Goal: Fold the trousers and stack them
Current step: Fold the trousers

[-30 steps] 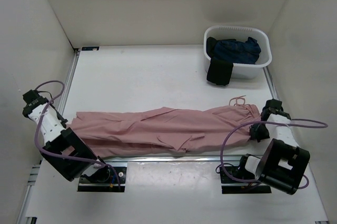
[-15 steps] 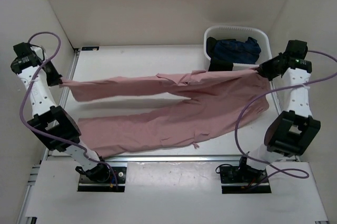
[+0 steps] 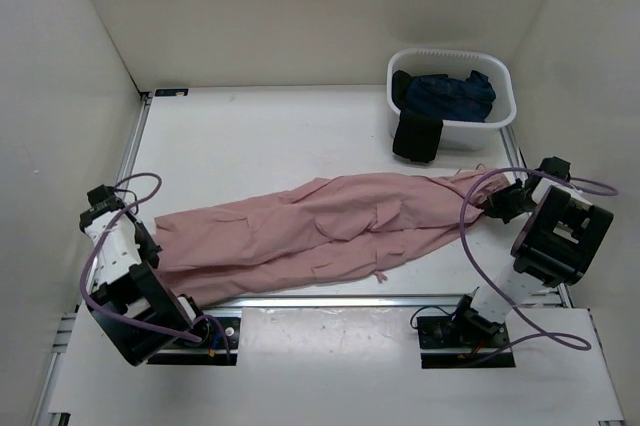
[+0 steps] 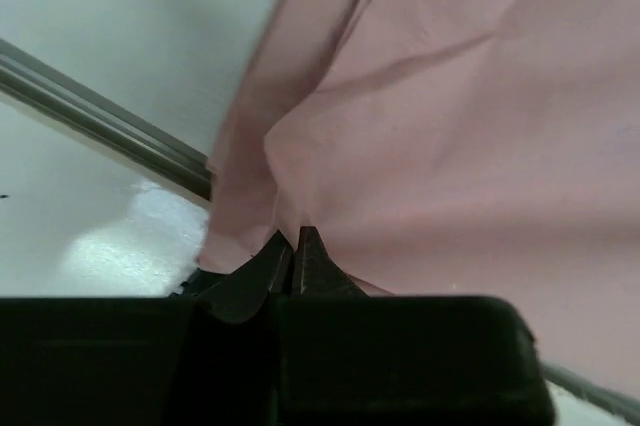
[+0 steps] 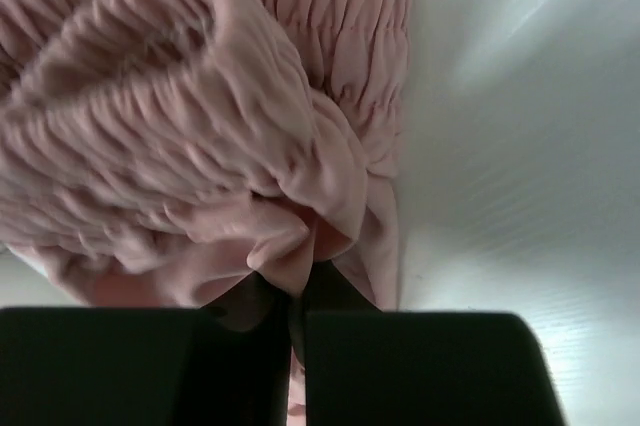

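Left gripper [image 4: 293,251]: jaws pinched together on the leg-end cloth of the trousers [image 3: 330,221], low over the table [image 3: 260,136].
Right gripper [image 5: 290,296]: clamped on the gathered waistband, which bunches just ahead of its tips.
Trousers: wrinkled, lying on the table between the two grippers.
Basket [image 3: 470,136]: beyond the right gripper, apart from it, holding a dark blue garment [image 3: 450,96].

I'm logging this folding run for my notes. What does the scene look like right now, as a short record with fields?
trousers: pink, wrinkled, lying stretched out across the table
left fingers: shut on the leg end
right fingers: shut on the gathered waistband
basket: white, far right corner, holds dark blue clothing
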{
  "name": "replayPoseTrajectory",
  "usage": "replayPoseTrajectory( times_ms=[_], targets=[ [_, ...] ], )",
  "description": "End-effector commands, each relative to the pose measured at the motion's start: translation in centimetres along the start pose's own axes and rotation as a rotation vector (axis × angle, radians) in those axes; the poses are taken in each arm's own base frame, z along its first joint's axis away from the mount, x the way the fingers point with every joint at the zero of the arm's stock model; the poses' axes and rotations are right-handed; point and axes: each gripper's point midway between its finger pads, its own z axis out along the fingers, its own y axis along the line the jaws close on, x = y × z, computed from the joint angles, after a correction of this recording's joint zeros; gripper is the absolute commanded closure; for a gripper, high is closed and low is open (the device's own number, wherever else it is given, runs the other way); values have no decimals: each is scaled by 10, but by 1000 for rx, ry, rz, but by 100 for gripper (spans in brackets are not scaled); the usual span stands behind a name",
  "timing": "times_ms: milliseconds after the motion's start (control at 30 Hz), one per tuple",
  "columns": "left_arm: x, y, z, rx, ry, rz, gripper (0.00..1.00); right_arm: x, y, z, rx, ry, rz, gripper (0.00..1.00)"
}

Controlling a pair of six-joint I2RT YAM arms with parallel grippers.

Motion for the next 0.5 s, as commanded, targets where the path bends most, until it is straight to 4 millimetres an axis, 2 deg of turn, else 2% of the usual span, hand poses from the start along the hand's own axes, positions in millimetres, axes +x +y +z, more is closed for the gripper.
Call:
replayPoseTrajectory(
  times_ms=[0, 67, 100, 167, 200, 233, 300, 367, 400, 433, 467],
  targets=[
    [-39, 20, -23, -90, -170, -24, 86, -21, 19, -9, -96, -48, -71, 100],
    [-56, 24, -33, -104, -199, -38, 86, -28, 21, -15, -98, -60, -74, 100],
    [-76, 27, -48, -115, -253, -45, 86, -35, 29, -22, -105, -71, -80, 100],
    [-95, 32, -59, -127, -283, -59, 86, -48, 29, -31, -100, -101, -65, 100],
    [-112, 40, -68, -134, -304, -84, 86, -61, 34, -40, -100, -133, -56, 100],
    [-116, 40, -72, -134, -297, -84, 86, -65, 28, -44, -86, -128, -28, 100],
    [-114, 44, -80, -138, -262, -93, 86, -75, 29, -55, -87, -144, 9, 100],
    [-104, 44, -76, -137, -222, -89, 86, -72, 21, -57, -68, -125, 40, 100],
    [-96, 45, -81, -148, -234, -92, 86, -71, 17, -57, -50, -126, 45, 100],
    [-80, 45, -69, -156, -190, -88, 86, -72, 14, -54, -34, -126, 50, 100],
    [-66, 50, -68, -190, -177, -90, 86, -63, 4, -46, -16, -93, 67, 100]
  ],
)
